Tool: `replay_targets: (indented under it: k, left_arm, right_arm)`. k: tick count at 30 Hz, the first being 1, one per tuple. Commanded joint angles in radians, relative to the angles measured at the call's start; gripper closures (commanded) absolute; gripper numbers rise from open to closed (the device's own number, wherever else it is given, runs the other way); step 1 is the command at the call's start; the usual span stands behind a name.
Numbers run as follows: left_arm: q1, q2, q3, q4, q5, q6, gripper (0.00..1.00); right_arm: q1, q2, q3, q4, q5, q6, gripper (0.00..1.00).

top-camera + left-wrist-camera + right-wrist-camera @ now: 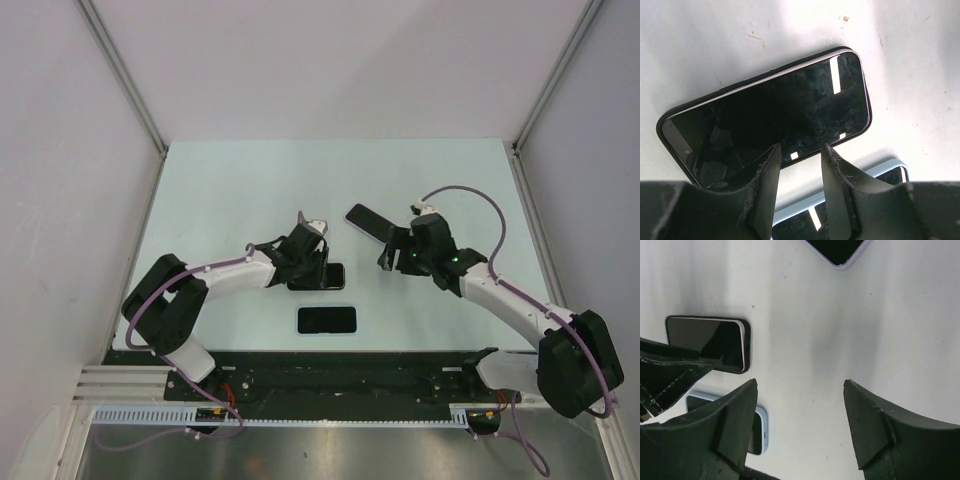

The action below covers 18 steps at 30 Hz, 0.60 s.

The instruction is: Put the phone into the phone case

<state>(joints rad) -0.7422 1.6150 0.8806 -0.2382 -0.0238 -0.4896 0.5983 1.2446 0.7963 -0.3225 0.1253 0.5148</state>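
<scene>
Left wrist shows a glossy black phone (790, 110), silver-rimmed, lying flat.

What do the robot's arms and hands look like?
The left arm and right arm are white tubes with chunky black joints. A purple cable runs along each one. The left hand and right hand are black, with two thick wedge-shaped fingers. Small green lights glow near the right wrist.
</scene>
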Motion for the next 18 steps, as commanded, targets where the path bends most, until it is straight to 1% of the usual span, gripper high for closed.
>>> replay_targets:
  k: [1, 2, 3, 4, 6, 7, 8, 9, 11, 15, 18]
  left_arm:
    - [-0.006, 0.003, -0.032, -0.082, -0.019, -0.010, 0.55]
    - [-0.006, 0.002, -0.032, -0.082, -0.013, -0.010, 0.55]
    - [-0.006, 0.002, -0.031, -0.082, -0.013, -0.010, 0.55]
    - [-0.006, 0.000, -0.031, -0.082, -0.016, -0.010, 0.55]
    - [-0.006, -0.003, -0.031, -0.082, -0.016, -0.010, 0.56]
    - [-0.006, -0.003, -0.031, -0.084, -0.010, -0.012, 0.55]
    - [-0.006, -0.006, -0.032, -0.084, -0.007, -0.012, 0.55]
    - [-0.006, -0.006, -0.034, -0.084, -0.008, -0.012, 0.55]
    - [-0.006, -0.006, -0.034, -0.084, -0.011, -0.012, 0.56]
    - [-0.006, -0.015, -0.040, -0.084, -0.010, -0.015, 0.56]
    - [-0.006, -0.015, -0.045, -0.084, -0.016, -0.010, 0.56]
  right_arm:
    - [-0.173, -0.045, -0.103, 0.230, -0.451, 0.094, 0.24]
    - [-0.219, -0.037, -0.111, 0.258, -0.558, 0.117, 0.24]
    - [-0.235, -0.015, -0.118, 0.311, -0.605, 0.129, 0.23]
    - [-0.245, 0.001, -0.135, 0.365, -0.706, 0.140, 0.22]
    - [-0.259, 0.062, -0.141, 0.472, -0.786, 0.181, 0.22]
    - [-0.259, 0.091, -0.141, 0.505, -0.849, 0.194, 0.22]
    - [-0.256, 0.117, -0.141, 0.537, -0.872, 0.205, 0.22]
    - [-0.249, 0.166, -0.141, 0.586, -0.889, 0.226, 0.22]
    - [-0.233, 0.200, -0.141, 0.617, -0.889, 0.229, 0.24]
    - [-0.161, 0.237, -0.138, 0.649, -0.791, 0.206, 0.24]
    - [-0.141, 0.288, -0.120, 0.657, -0.745, 0.202, 0.25]
